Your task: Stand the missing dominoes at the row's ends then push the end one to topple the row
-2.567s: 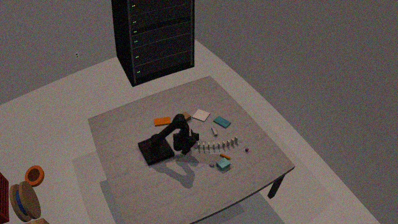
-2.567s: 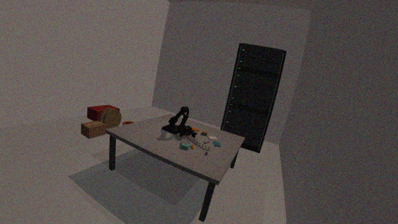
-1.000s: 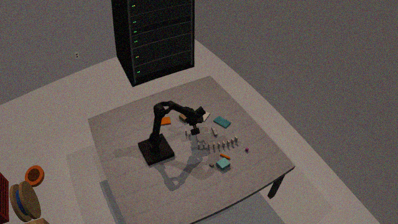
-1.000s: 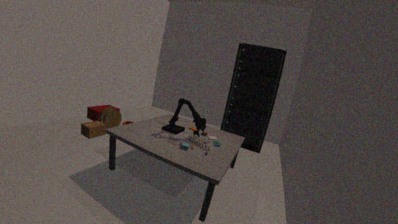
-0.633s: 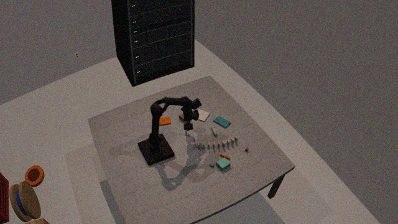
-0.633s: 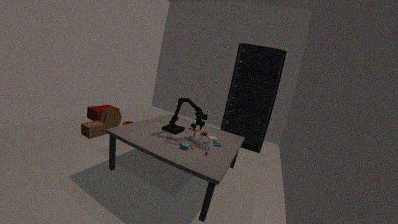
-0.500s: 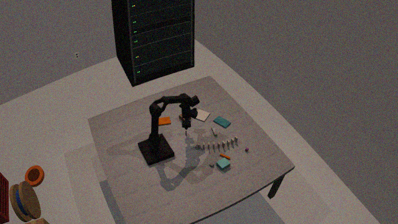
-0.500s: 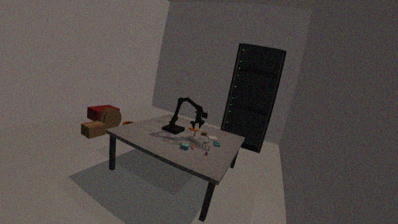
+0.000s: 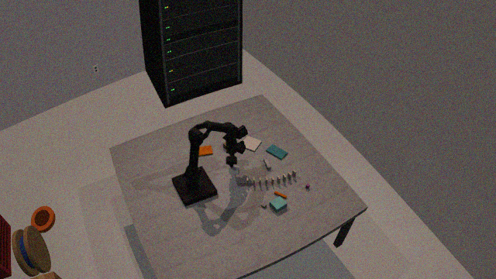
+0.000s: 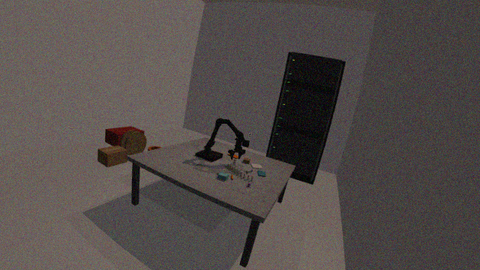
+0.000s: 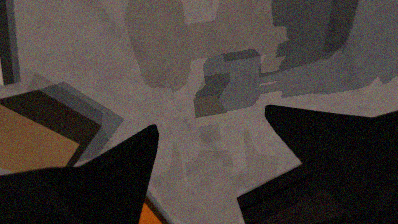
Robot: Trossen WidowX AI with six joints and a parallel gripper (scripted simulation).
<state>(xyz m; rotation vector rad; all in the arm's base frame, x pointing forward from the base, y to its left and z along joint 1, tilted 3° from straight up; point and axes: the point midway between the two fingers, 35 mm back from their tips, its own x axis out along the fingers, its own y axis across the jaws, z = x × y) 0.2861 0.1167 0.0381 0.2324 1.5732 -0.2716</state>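
Gripper point(image 9: 232, 164) point(image 10: 235, 157) point(image 11: 211, 120): wide open, nothing held, pointing down over the table.
Domino row point(image 9: 272, 182) point(image 10: 241, 173): standing, between the orange stick point(image 9: 280, 194) point(image 10: 232, 177) and teal slab point(image 9: 277, 152) point(image 10: 262, 173).

On the table point(image 9: 170, 232) point(image 10: 180, 165) there is one robot arm point(image 9: 194, 155) point(image 10: 213, 139). Also on this table are one brown block point(image 10: 246, 160) point(image 11: 35, 140), two orange things, which are one flat piece point(image 9: 205, 150) point(image 11: 150, 215) and one stick point(image 9: 280, 194) point(image 10: 232, 177), two flat pieces, one pale point(image 9: 253, 143) point(image 10: 256, 166) and one teal point(image 9: 277, 152) point(image 10: 262, 173), one mint box point(image 9: 278, 204) point(image 10: 223, 176) and one small purple thing point(image 9: 308, 187) point(image 10: 249, 184). The row of dominoes point(image 9: 272, 181) point(image 10: 243, 174) counts about nine; they are too small for an exact number. Beyond the table stand one black cabinet point(image 9: 201, 50) point(image 10: 307, 120), one spool point(image 9: 39, 248) point(image 10: 133, 142), one orange ring point(image 9: 34, 220) point(image 10: 154, 148) and two boxes, one red point(image 9: 5, 248) point(image 10: 116, 135) and one brown point(image 9: 48, 276) point(image 10: 112, 155).
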